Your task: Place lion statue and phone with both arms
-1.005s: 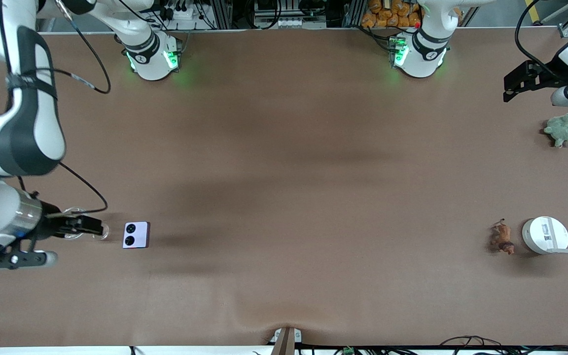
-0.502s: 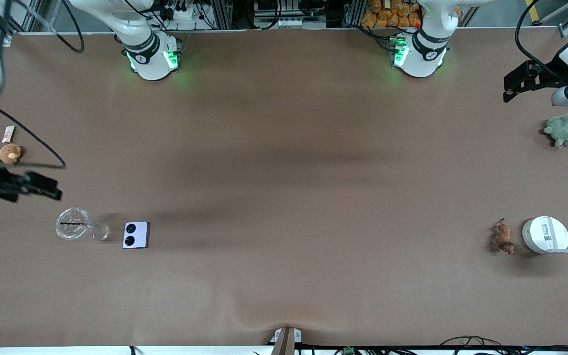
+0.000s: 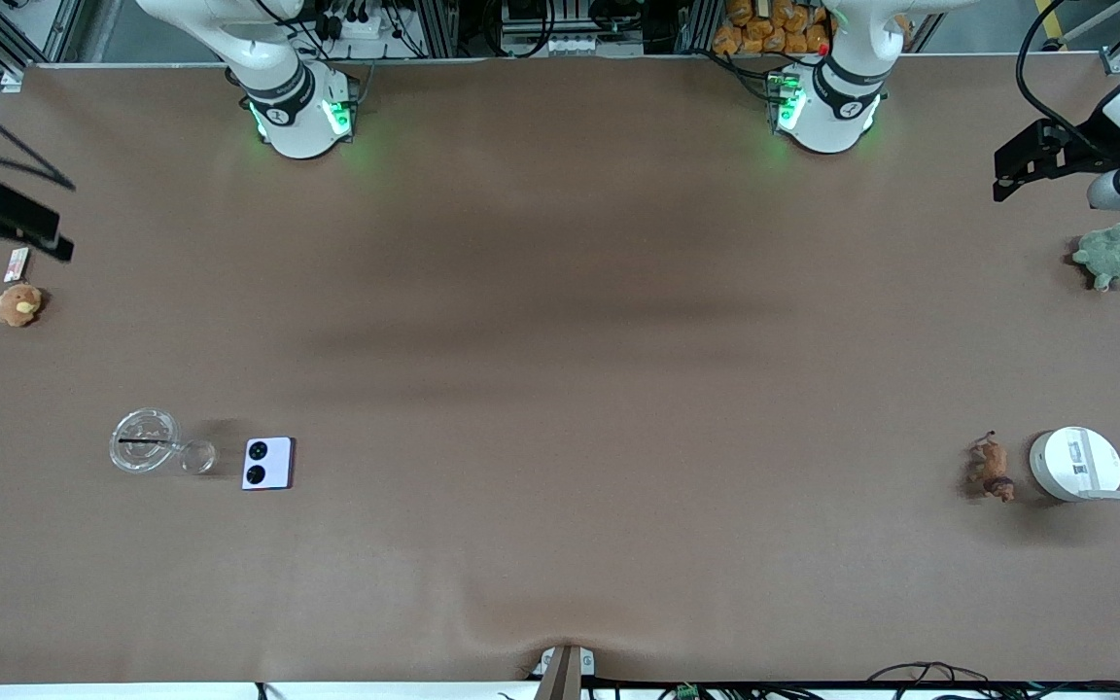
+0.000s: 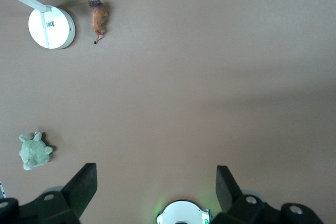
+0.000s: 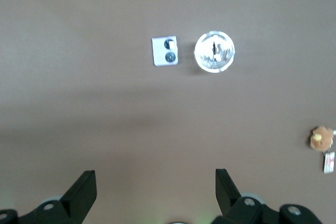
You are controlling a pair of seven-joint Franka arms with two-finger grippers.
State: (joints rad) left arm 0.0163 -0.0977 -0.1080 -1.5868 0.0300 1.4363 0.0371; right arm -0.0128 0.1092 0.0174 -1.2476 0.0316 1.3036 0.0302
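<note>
The phone (image 3: 268, 463), pale with two black circles, lies flat on the brown table toward the right arm's end, and also shows in the right wrist view (image 5: 165, 51). The lion statue (image 3: 991, 469), small and reddish-brown, lies toward the left arm's end beside a white disc, and the left wrist view shows it too (image 4: 97, 17). My right gripper (image 3: 54, 238) hangs open and empty high over the table's edge at its own end, its jaws wide in the right wrist view (image 5: 156, 182). My left gripper (image 3: 1004, 181) waits open and empty over the table's edge at its end (image 4: 156, 182).
A clear stemmed glass stands beside the phone. A brown plush toy (image 3: 17, 304) and a small card (image 3: 17, 261) lie under the right gripper. The white disc (image 3: 1075, 464) adjoins the lion; a green plush turtle (image 3: 1107, 256) lies farther back.
The right arm has swung up and away from over the glass beside the phone, toward the table's edge at its end, uncovering glass, plush and card. The left arm has not moved.
</note>
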